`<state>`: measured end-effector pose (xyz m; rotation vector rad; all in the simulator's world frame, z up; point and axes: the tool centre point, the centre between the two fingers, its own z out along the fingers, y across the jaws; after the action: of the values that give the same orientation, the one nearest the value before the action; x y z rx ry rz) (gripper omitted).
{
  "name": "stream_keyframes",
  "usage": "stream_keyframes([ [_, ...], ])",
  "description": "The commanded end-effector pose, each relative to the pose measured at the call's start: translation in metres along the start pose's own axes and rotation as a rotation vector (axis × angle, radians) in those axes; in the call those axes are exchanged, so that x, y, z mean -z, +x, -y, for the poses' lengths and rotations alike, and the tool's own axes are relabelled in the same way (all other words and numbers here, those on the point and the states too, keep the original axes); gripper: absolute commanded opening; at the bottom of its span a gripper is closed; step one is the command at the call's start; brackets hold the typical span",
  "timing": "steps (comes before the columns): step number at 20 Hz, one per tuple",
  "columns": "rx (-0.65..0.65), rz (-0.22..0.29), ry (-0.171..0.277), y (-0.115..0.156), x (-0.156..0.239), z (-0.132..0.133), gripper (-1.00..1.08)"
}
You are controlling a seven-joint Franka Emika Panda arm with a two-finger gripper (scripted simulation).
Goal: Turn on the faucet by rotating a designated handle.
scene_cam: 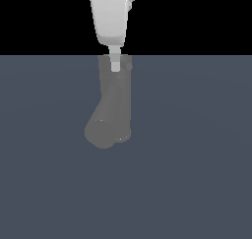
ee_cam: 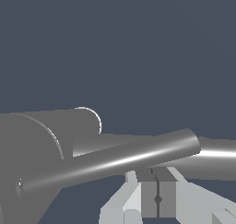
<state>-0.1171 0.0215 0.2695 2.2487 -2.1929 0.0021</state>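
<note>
The faucet (scene_cam: 115,105) is a dark-grey upright cylinder on the floor, with a bulbous bent end low on the exterior view's left. My white gripper (scene_cam: 115,66) comes down from above, and its fingertip is at the faucet's top rim. In the wrist view the faucet body (ee_cam: 27,144) is close by. The handle (ee_cam: 115,161), a slim grey rod with a bright streak, projects from it across the frame. My gripper (ee_cam: 157,174) has its two pads pressed together, right against the rod near its free end. It holds nothing. I cannot make out the handle in the exterior view.
A flat blue-grey floor (scene_cam: 197,159) lies all around the faucet. A second, thicker grey bar (ee_cam: 216,156) runs behind the handle in the wrist view. The background above the floor is black.
</note>
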Motion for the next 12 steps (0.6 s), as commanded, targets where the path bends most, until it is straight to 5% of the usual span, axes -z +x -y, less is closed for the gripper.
stream_keyframes([
  [1, -0.048, 0.001, 0.0, 0.037, 0.0, -0.001, -1.0],
  [3, -0.049, 0.001, 0.0, 0.043, 0.0, -0.001, -1.0],
  [4, -0.001, 0.0, 0.0, 0.016, 0.0, 0.0, -1.0],
  [12, -0.014, 0.0, 0.0, 0.042, 0.0, 0.02, -1.0],
])
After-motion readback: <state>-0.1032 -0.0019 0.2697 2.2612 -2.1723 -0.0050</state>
